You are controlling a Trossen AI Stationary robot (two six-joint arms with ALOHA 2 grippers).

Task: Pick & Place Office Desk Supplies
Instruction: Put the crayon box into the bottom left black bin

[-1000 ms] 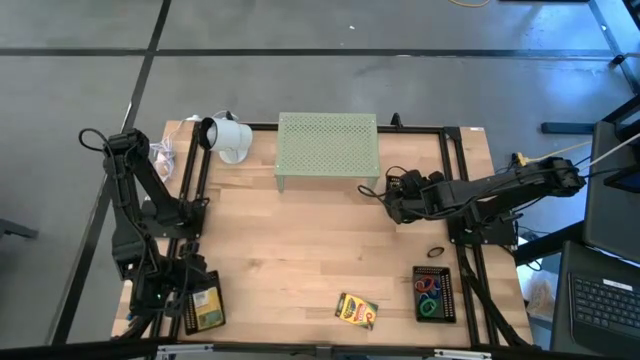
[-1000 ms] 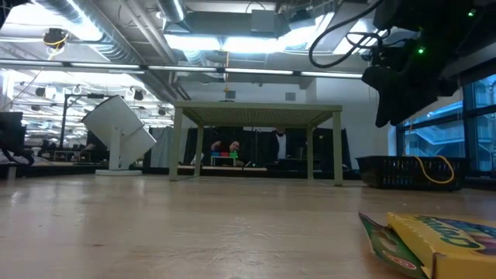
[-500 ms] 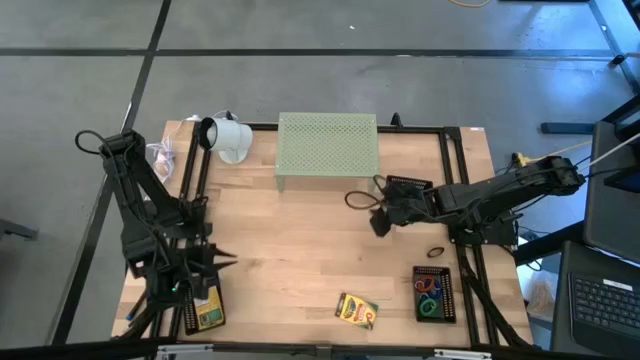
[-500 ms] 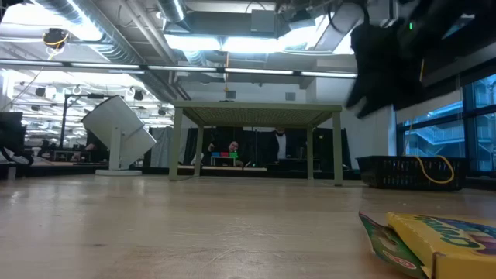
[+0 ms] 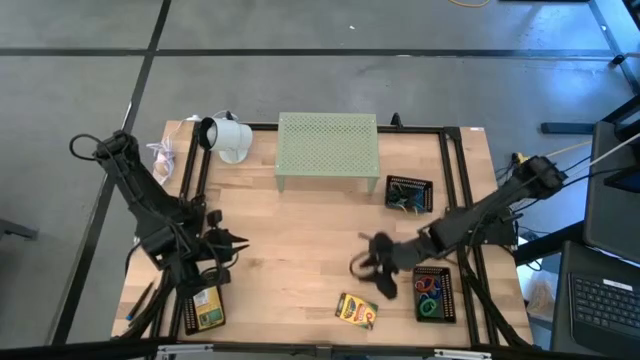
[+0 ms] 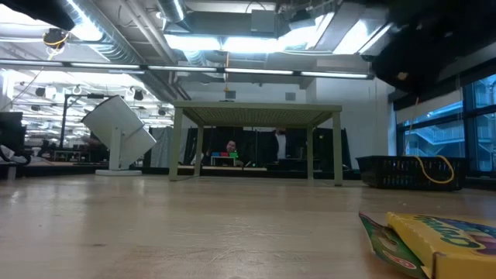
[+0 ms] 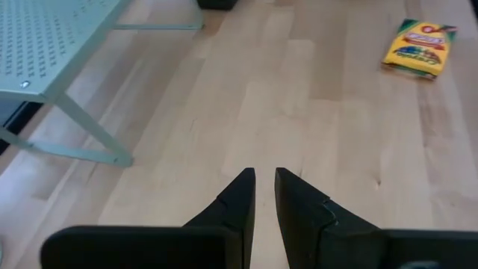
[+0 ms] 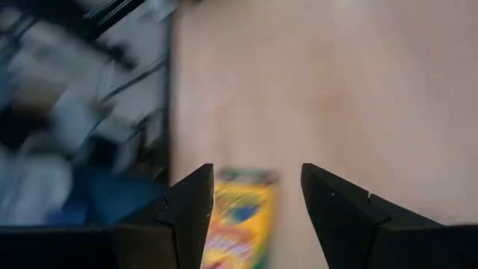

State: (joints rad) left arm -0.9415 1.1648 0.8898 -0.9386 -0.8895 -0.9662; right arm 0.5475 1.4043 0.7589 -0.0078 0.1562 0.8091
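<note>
One yellow-and-green crayon box (image 5: 356, 310) lies flat on the wood near the table's near edge; it also shows in the low view (image 6: 438, 236) and the left wrist view (image 7: 420, 48). My right gripper (image 5: 366, 266) hovers open just beyond it; its wrist view shows the box (image 8: 237, 217) between the spread fingers, untouched. A second crayon box (image 5: 206, 308) lies in a black tray at the near left. My left gripper (image 5: 236, 244) hangs over bare wood at the left, fingers almost together, holding nothing (image 7: 265, 187). Coloured rubber-band loops (image 5: 430, 295) lie in a black tray at the near right.
The pale green perforated stand (image 5: 328, 148) stands at the far middle, with the white lamp-like object (image 5: 228, 138) to its left. A small black tray (image 5: 408, 193) with small items sits right of the stand. Black frame rails run along both table sides.
My right gripper has swung from over the small black tray at the far right toward the near edge, ending just short of the loose crayon box. My left gripper has moved away from the near-left tray, toward the table's middle and far side.
</note>
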